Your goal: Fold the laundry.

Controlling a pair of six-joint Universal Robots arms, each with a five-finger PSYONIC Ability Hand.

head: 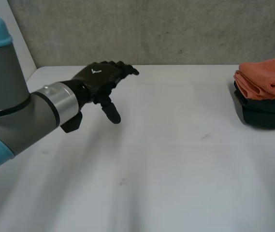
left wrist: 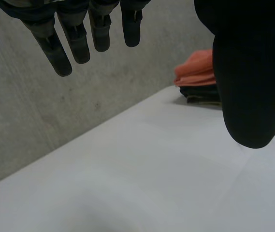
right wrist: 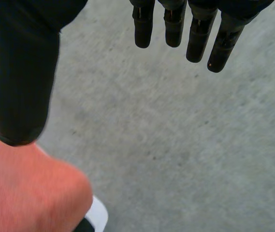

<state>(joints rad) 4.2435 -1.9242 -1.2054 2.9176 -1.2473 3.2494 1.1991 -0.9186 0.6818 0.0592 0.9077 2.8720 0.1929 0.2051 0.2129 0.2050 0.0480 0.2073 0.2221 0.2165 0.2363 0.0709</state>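
**Inspector:** Left side, condition?

**Surveyor:** The grey left arm point(head: 26, 111) with light-blue caps extends over the flat white table point(head: 166, 164). Its black left hand point(head: 101, 79) hangs above the far left part of the top. It is near the back edge, where the table meets the rough grey concrete wall point(head: 176, 29). The fingers point(left wrist: 62, 55) are straight and slightly spread, and the thumb is angled down and apart from them, so the hand is relaxed and unclenched.

**Inspector:** Where is the laundry?

**Surveyor:** It is in one stack at the table's right edge, toward the back. A folded orange towelling cloth point(head: 267, 79) lies on top of a folded dark cloth point(head: 265, 113). The stack is well apart from the left hand. In the left wrist view it sits beyond the thumb, close to the wall.

**Inspector:** Right hand?

**Surveyor:** The black right hand point(right wrist: 21, 72) has straight fingers with the thumb held apart, likewise unclenched. In its wrist view the orange cloth lies just below the thumb. I cannot tell whether they touch. A sliver of the table's edge shows beside the cloth, and the wall lies beyond the fingertips.

**Inspector:** Working room?

**Surveyor:** A broad bare stretch of white top runs from the left hand across to the stack and forward to the near edge. It is marked only by faint scuff marks point(head: 204, 137).
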